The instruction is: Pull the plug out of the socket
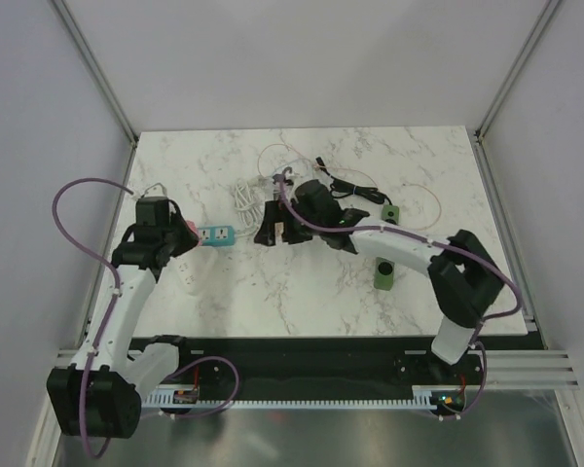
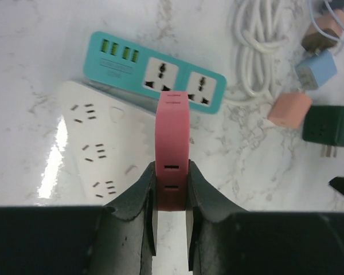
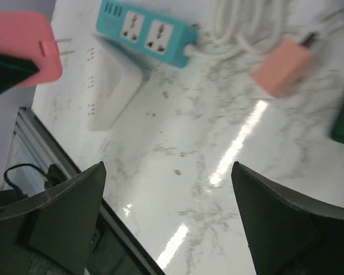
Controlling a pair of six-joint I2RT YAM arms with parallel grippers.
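Observation:
My left gripper [image 2: 171, 192] is shut on a pink plug [image 2: 172, 143] and holds it above the table, just in front of the teal power strip [image 2: 155, 71]. In the right wrist view the pink plug [image 3: 23, 46] shows its two bare prongs in the air, apart from the teal strip [image 3: 146, 31]. In the top view the left gripper [image 1: 180, 233] sits just left of the teal strip [image 1: 215, 234]. My right gripper [image 1: 273, 229] is open and empty over bare marble [image 3: 169, 195], to the right of the strip.
A white power strip [image 2: 97, 149] lies beside the teal one. A coiled white cable [image 2: 258, 34], a blue adapter [image 2: 315, 69], a second pink adapter [image 2: 290, 110] and a dark green adapter [image 2: 331, 127] lie to the right. A green block sits further right.

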